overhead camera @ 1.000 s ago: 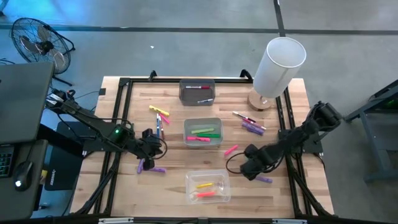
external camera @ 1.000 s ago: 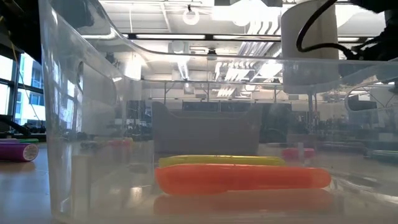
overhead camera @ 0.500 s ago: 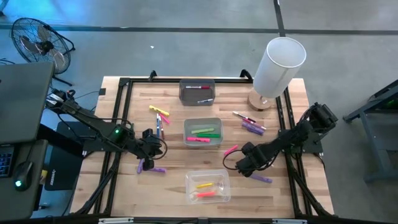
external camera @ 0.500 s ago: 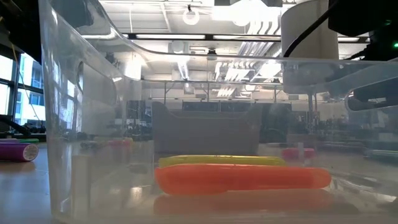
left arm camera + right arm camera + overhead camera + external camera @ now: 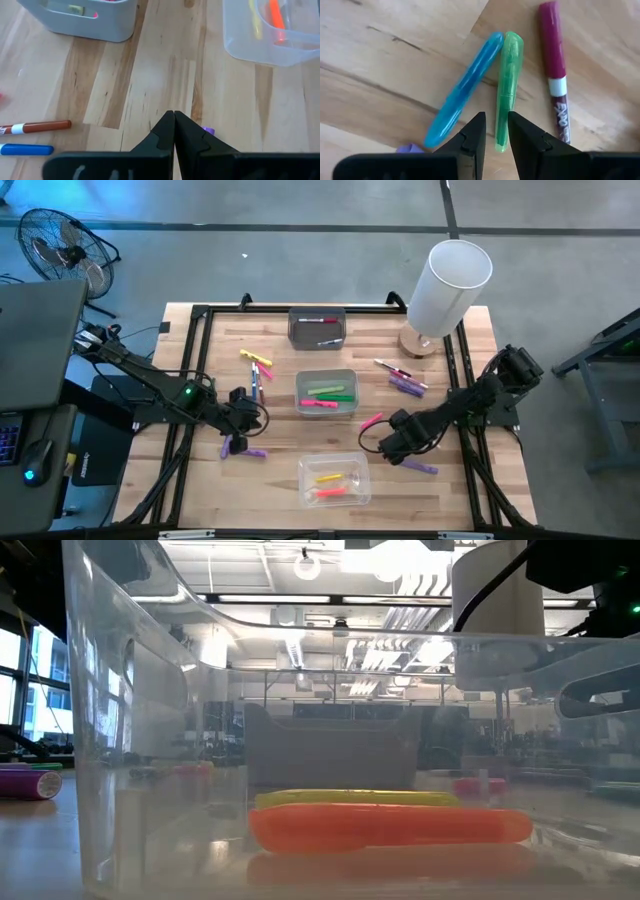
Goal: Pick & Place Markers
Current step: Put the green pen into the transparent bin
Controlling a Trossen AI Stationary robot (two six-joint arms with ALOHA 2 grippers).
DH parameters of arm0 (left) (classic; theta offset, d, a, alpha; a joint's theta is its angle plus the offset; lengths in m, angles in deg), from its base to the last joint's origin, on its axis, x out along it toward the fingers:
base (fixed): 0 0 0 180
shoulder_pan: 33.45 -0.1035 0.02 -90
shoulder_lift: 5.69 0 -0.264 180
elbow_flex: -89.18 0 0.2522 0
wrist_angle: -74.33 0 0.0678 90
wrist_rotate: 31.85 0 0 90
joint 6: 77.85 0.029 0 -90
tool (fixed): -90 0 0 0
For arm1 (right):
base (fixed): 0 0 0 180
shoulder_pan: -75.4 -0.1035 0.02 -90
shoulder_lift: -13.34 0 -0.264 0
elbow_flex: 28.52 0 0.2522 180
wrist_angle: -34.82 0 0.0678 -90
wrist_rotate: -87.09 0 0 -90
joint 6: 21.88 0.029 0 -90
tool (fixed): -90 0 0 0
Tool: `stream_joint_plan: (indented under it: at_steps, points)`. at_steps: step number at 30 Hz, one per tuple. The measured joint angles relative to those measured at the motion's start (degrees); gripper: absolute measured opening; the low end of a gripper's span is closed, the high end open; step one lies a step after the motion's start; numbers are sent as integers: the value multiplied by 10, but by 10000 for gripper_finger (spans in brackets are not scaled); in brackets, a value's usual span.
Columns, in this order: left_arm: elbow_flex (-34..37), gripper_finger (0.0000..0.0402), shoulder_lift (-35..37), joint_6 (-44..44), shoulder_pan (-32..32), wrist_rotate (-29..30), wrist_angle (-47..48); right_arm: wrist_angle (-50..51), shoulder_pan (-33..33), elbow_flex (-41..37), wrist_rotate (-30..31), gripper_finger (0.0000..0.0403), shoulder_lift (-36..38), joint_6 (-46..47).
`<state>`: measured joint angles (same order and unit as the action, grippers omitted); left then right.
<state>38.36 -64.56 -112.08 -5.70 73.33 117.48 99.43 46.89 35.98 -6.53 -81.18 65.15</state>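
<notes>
Two markers lie under the right gripper (image 5: 493,131): its jaws have narrowed and now straddle the green marker's (image 5: 508,85) end, apparently not yet clamped, beside the blue marker (image 5: 465,90). The left gripper (image 5: 174,131) waits pressed together.

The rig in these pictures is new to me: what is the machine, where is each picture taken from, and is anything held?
Two dark robot arms work at a wooden table. One picture looks straight down; one sits at table level, peering through the clear bin; two come from wrist cameras. Loose markers lie on the table, more in two grey bins and the clear bin. The left hand is shut and empty. The right hand stands open astride a green marker lying on the table; nothing is lifted.
</notes>
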Motion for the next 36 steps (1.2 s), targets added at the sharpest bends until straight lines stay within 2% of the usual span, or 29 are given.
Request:
stream_joint_plan:
  at_steps: [12,17,31,36]
  points:
    - [0,0,0,10,0,-24,-17,-10,-2,0,-6,72,0,15]
    - [0,0,0,17,0,-24,-29,-11,-6,0,10,72,0,15]
    - [0,0,0,20,0,-24,-40,-6,-5,-1,2,71,-2,-2]
    - [0,0,0,25,0,-22,-41,-6,-5,-1,26,69,-4,-19]
